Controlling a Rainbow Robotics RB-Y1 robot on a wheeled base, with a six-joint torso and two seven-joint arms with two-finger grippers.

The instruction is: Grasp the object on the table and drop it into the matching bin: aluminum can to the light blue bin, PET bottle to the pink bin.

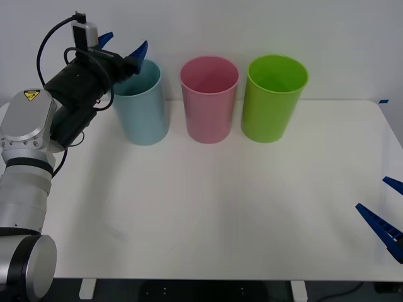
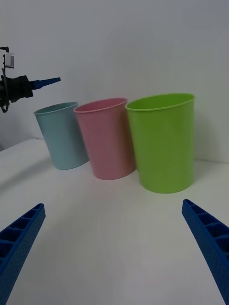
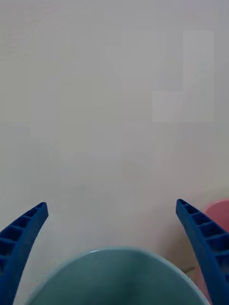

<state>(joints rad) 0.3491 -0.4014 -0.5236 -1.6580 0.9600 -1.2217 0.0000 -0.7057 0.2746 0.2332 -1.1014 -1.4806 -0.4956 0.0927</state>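
Observation:
My left gripper (image 1: 124, 43) hangs open over the back left rim of the light blue bin (image 1: 141, 104), with nothing between its fingers. The left wrist view looks past the open left gripper (image 3: 112, 205) onto the bin's rim (image 3: 119, 267). The pink bin (image 1: 209, 100) stands right of the blue one on the white table (image 1: 208, 207). At the table's right edge, high over the surface, my right gripper (image 1: 371, 193) waits open and empty. The aluminum can and the PET bottle are out of view.
A lime green bin (image 1: 274, 97) stands right of the pink one, the three in a row along the table's back edge by the white wall. The right wrist view shows the row from the side: light blue bin (image 2: 62, 136), pink bin (image 2: 107, 138), green bin (image 2: 164, 143).

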